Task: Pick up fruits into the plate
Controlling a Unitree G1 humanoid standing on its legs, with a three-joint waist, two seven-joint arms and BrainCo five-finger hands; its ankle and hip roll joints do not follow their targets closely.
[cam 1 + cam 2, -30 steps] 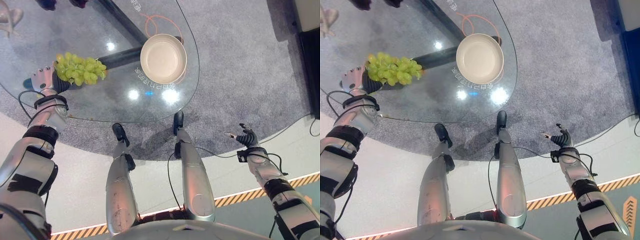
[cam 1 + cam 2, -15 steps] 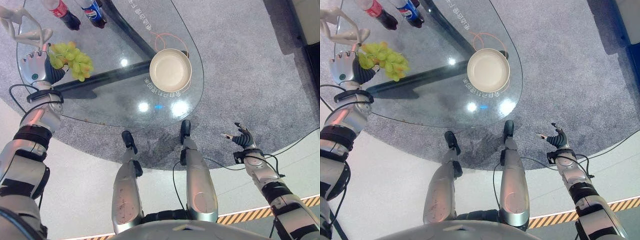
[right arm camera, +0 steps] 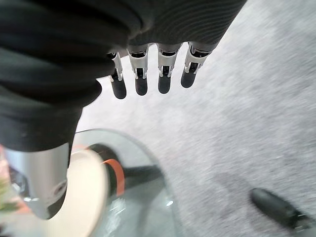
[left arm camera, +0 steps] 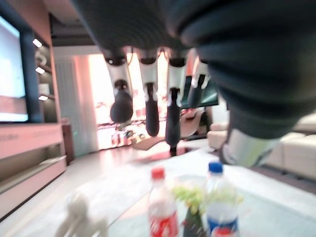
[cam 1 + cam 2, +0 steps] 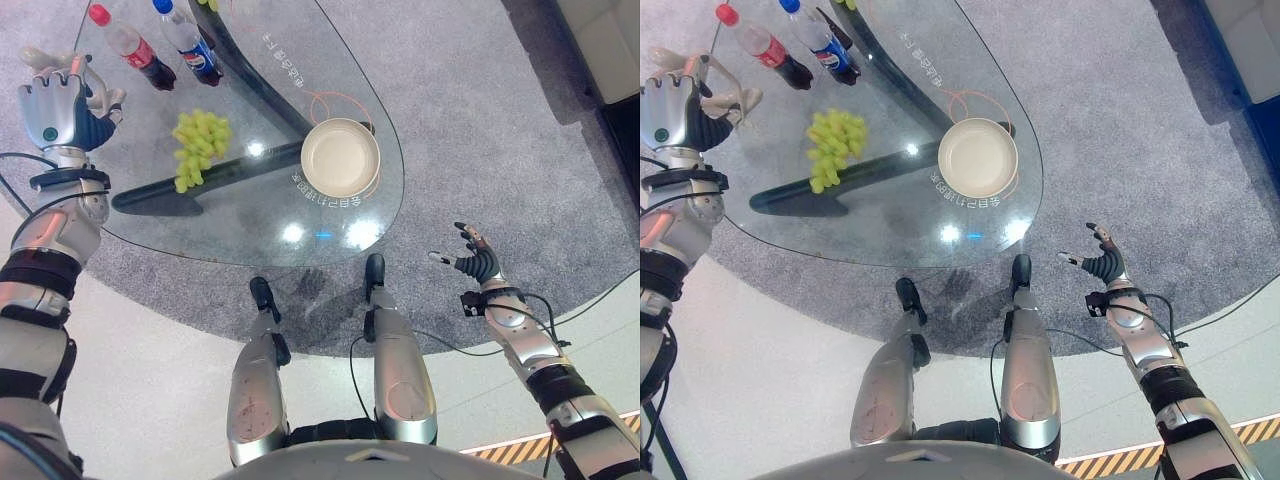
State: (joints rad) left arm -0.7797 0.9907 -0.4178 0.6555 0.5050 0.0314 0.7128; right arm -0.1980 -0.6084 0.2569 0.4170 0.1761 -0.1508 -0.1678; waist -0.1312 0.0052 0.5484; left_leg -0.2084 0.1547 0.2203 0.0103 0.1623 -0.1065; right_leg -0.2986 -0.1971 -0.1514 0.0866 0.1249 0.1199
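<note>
Now the bunch of green grapes (image 5: pixel 198 146) lies on the glass table (image 5: pixel 150 215), in the upper left of the left eye view, well apart from both hands. The cream plate (image 5: pixel 340 158) sits to the right of the grapes on the same table, near its right edge, with nothing in it.

The left hand (image 5: pixel 55 104) is at the upper left edge of the frame, raised beside the table's left rim, its fingers (image 4: pixel 147 106) partly curled, holding nothing. The right hand (image 5: pixel 474 262) hangs at the right of the frame over the grey carpet (image 5: pixel 480 120), away from the table, fingers (image 3: pixel 141 81) extended and apart, also holding nothing.

Two bottles stand at the table's top left corner, one with a red cap (image 5: pixel 128 48) and one with a blue cap (image 5: pixel 189 43).

The left wrist view looks level across the table and shows those bottles from the side, with a room, a sofa and bright windows behind. The right wrist view looks down at the plate's rim and the carpet.
</note>
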